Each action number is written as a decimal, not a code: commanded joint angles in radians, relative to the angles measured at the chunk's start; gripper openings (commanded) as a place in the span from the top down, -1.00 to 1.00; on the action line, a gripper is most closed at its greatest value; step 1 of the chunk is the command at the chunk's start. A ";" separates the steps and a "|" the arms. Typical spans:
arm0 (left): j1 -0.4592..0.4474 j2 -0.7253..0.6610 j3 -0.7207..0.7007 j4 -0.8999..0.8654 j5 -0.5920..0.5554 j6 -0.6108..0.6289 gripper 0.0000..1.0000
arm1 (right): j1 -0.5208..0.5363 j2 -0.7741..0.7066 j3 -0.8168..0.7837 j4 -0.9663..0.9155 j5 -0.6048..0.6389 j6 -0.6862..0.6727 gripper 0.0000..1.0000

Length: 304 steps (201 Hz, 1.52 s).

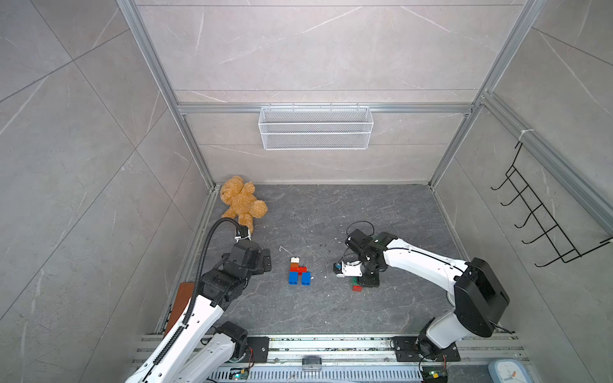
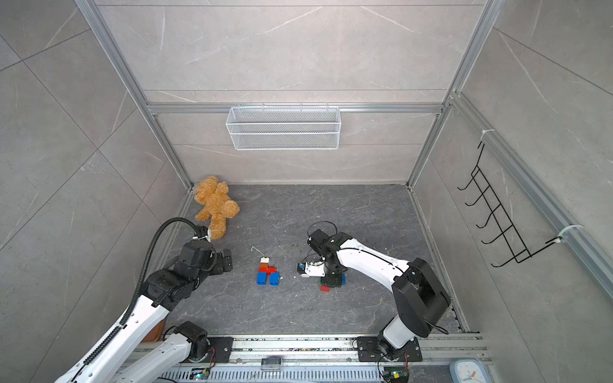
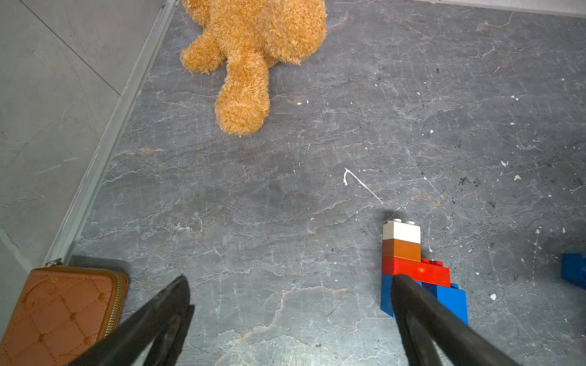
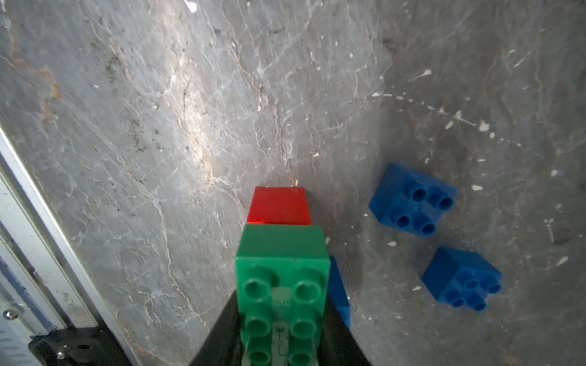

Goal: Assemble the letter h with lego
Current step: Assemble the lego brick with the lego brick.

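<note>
dark slate table (image 1: 331, 212) fills the cell floor. left arm (image 1: 199, 315) comes in from 7 o'clock, right arm (image 1: 424, 262) from 5 o'clock. teddy bear (image 1: 242, 202) lies in the 10 o'clock corner, well apart from all bricks. brown wallet (image 3: 60, 313) lies at the 8 o'clock edge, against the wall rail. left gripper (image 3: 288, 279) hangs over bare slate at 9 o'clock of the build, jaws spread wide, nothing between them. one finger overlaps the build's blue end in the wrist view; contact cannot be told. right gripper (image 4: 282, 304) points down at 3 o'clock of the build, jaws clamped on the sides of a long green brick (image 4: 282, 250), its studs toward the wrist camera. lego build (image 1: 299, 270) lies flat near table centre: white brick (image 3: 401, 231) at its 12 o'clock end, then brown brick (image 3: 401, 248), then long red brick (image 3: 415, 269) jutting toward 3 o'clock, then two blue bricks (image 1: 293, 278) side by side at the 6 o'clock end. small red brick (image 4: 279, 206) touches the green brick's far end; joined or not, cannot tell. two loose blue bricks (image 4: 412, 199) sit on the slate near the held brick, apart from each other. a third blue brick (image 4: 339, 291) is mostly hidden behind the green one.
</note>
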 commanded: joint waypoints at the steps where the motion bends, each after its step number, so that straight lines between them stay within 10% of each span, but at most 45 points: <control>1: -0.002 -0.001 0.028 0.005 -0.002 0.005 -1.00 | 0.007 -0.038 -0.004 -0.038 -0.023 0.019 1.00; 304: -0.002 -0.003 0.029 0.005 -0.001 0.004 -1.00 | -0.030 0.001 -0.085 0.077 -0.002 -0.012 1.00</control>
